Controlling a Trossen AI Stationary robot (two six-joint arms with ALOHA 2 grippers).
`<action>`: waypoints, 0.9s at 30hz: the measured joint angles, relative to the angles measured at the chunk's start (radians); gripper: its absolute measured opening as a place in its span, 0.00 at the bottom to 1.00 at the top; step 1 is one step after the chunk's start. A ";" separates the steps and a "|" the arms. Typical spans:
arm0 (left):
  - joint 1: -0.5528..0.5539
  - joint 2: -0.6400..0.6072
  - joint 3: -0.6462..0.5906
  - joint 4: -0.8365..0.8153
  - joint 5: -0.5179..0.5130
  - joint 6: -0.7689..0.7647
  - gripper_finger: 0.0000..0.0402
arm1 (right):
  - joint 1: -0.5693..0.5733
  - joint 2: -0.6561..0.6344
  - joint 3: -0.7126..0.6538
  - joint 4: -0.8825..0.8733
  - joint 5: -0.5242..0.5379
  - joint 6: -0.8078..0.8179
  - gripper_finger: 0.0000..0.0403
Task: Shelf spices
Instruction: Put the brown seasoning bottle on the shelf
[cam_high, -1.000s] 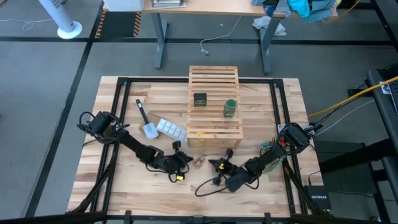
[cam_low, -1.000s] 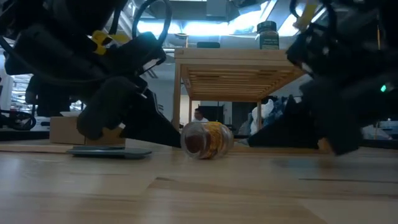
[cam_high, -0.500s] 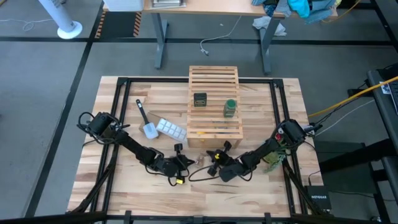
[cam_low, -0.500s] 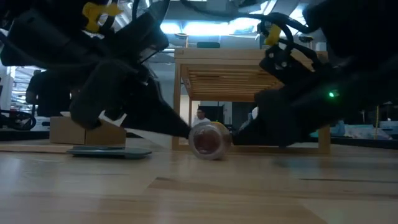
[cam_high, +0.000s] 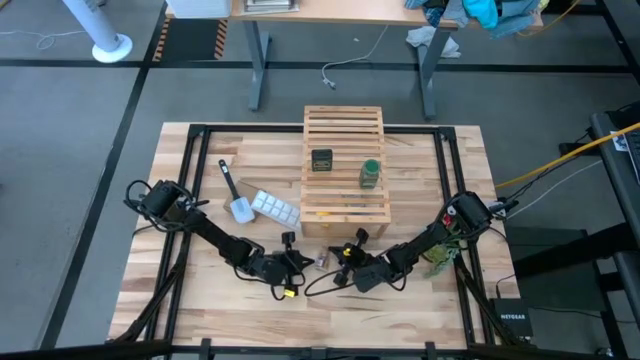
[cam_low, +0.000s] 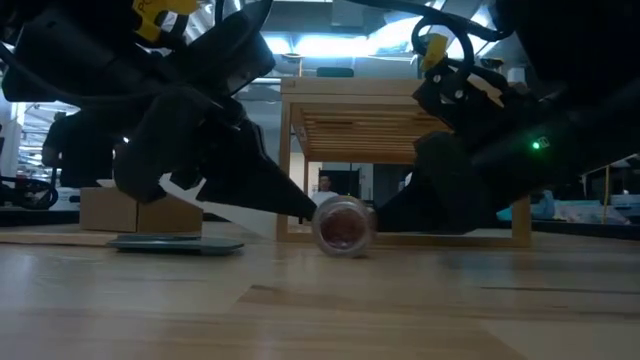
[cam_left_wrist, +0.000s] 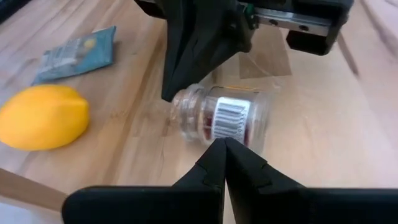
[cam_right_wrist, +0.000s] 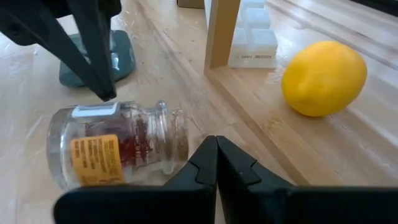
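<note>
The tiny clear jar with brownish contents lies on its side on the tabletop in front of the shelf. It also shows in the low view. My left gripper is shut, with its tips at the jar's side. My right gripper is shut too, with its tips at the jar's neck end, coming from the opposite side. The dark boxy jar and the green jar stand on the shelf's slats. My left gripper touches the jar's body by the barcode label with its shut fingertips, slanting down from the table's left. The jar lies on its side on the table. My right gripper touches the jar's neck end with its shut fingertips, coming low from the table's right.
A lemon lies by the shelf's near leg. The white ice-cube tray and a dark flat pad lie left of the shelf. A blue packet lies farther right. Bare wood runs along the near edge.
My right gripper has swung toward the table's left and come up to the jar. My left gripper has closed in on it from the other side. The jar has turned about on the table: its labelled side faced the near edge, and now a round end does.
</note>
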 joint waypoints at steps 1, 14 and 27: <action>-0.003 0.000 0.000 0.000 0.007 -0.008 0.00 | 0.000 0.000 0.000 0.000 -0.004 0.000 0.02; -0.055 0.000 0.000 -0.011 0.034 -0.023 0.00 | 0.000 0.000 0.000 0.028 -0.016 0.000 0.02; -0.027 0.000 0.000 -0.013 0.033 -0.020 0.00 | 0.000 0.086 0.001 0.132 -0.041 0.034 0.02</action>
